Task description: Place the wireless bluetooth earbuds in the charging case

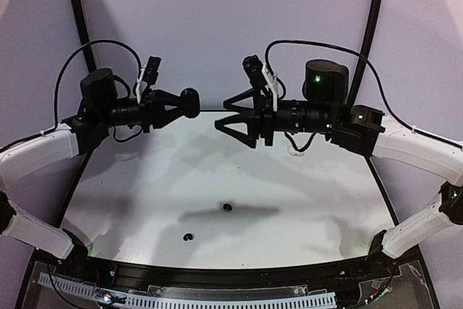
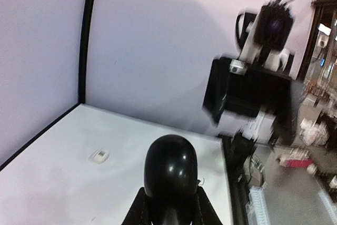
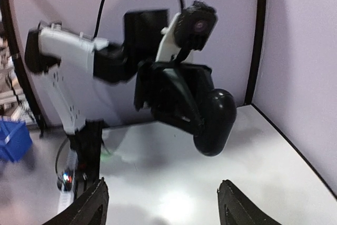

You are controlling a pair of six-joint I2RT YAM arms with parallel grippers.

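The charging case (image 2: pixel 170 167) is glossy black plastic, smooth enough to carry pale highlights along its rounded top. The table (image 1: pixel 217 179) has a white, smooth top with a faint sheen and soft reflections. The walls (image 1: pixel 217 19) look matt and pale. The arm shells (image 1: pixel 43 153) are smooth white plastic, and the right gripper (image 3: pixel 163 185) is matt black plastic.

Pale lilac walls (image 1: pixel 217 19) enclose a glossy white table (image 1: pixel 253 171), black strips (image 1: pixel 79 12) running up the corners

The charging case (image 1: pixel 191 102) sits in the left hand (image 1: pixel 178 104).
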